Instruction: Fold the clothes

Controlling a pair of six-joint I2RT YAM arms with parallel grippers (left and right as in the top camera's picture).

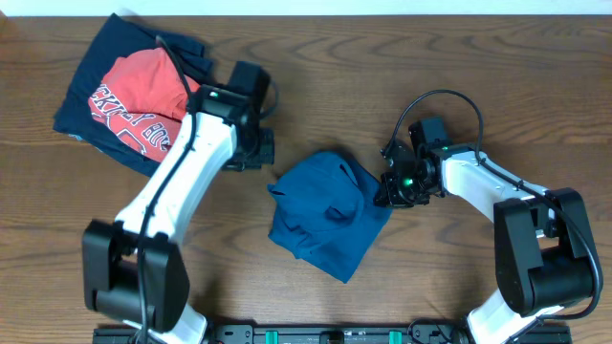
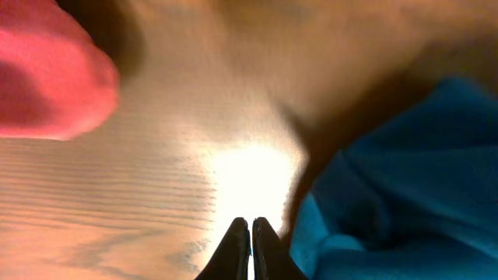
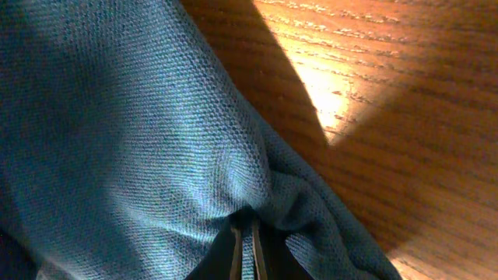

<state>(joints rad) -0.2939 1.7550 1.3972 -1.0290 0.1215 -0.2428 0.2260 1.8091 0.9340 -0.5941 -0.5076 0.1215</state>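
Your left claw point(image 2: 250, 227) is fully closed with nothing in it, over bare surface point(image 1: 497, 67) just left of the blue tee point(image 1: 325, 220). Your right claw point(image 3: 245, 225) is pinched tight on a fold at that tee's right edge. The blue tee lies crumpled mid-surface. The red tee point(image 1: 134, 96) lies on the navy garment point(image 1: 96, 57) at back-left, apart from it.
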